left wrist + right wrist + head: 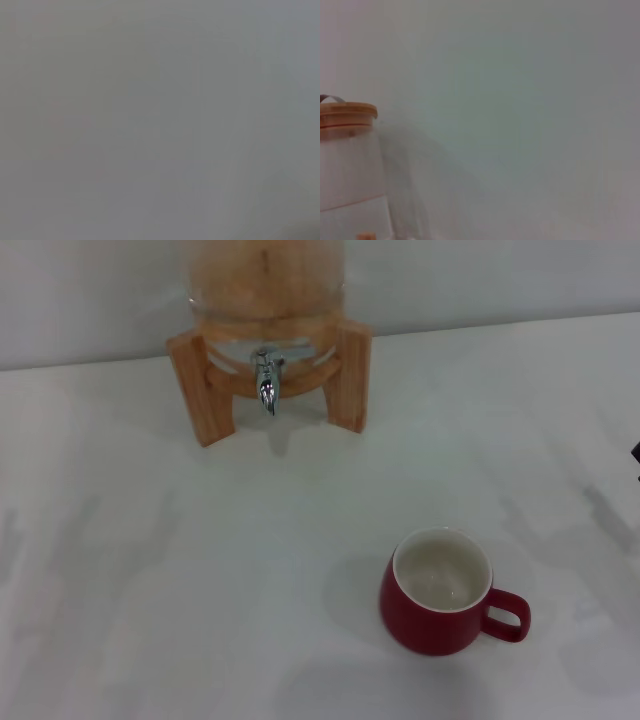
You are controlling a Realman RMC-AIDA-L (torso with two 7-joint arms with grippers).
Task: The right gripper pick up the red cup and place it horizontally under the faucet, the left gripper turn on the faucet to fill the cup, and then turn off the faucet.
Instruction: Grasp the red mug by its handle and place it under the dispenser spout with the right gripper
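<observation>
The red cup [440,595] stands upright on the white table at the front right in the head view, white inside showing and loop handle pointing right. The faucet [266,380], small and chrome with its spout down, hangs at the back left of centre from a glass drink dispenser [265,285]. The table space below the spout is bare. Neither gripper shows in any view. The left wrist view holds only a plain grey surface. In the right wrist view, the dispenser's glass body [347,170] and wooden lid [347,114] stand before a pale wall.
The dispenser rests on a wooden stand [350,375] whose two legs flank the faucet. The white table [150,570] runs back to a pale wall. A small dark sliver [636,453] pokes in at the head view's right edge; what it is cannot be told.
</observation>
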